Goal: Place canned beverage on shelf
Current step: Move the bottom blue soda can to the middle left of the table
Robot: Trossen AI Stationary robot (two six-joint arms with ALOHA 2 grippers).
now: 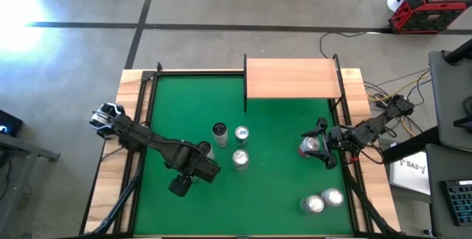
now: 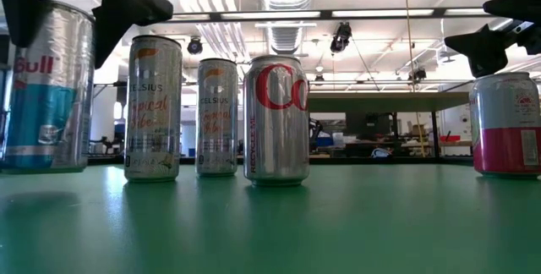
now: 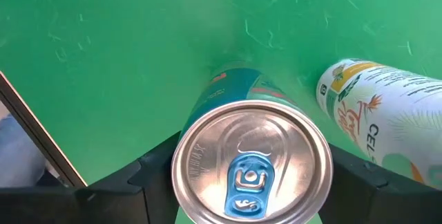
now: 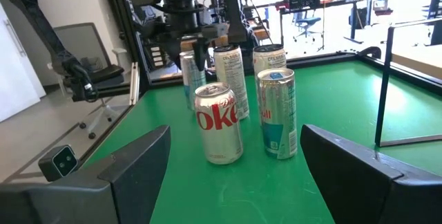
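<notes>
Left gripper (image 1: 201, 151) is positioned over the green table (image 1: 273, 202), straddling the top of a Red Bull can (image 3: 252, 175). The can is held upright just off the felt between the two fingers (image 3: 148, 179). Just beside the claw, on its right-arm side, stand two Celsius cans (image 2: 153, 109) and a Diet Coke can (image 2: 276, 117), all upright and close together. The shelf (image 1: 293, 78) lies well apart from the claw, at the table's far edge towards the right arm's side, with no can on its board. Right gripper (image 1: 321, 144) hangs directly above a pink-banded can (image 2: 505, 126), jaws spread wide and holding nothing. Two further cans (image 1: 322, 201) stand together near the table's front edge, on the near side of that claw.
</notes>
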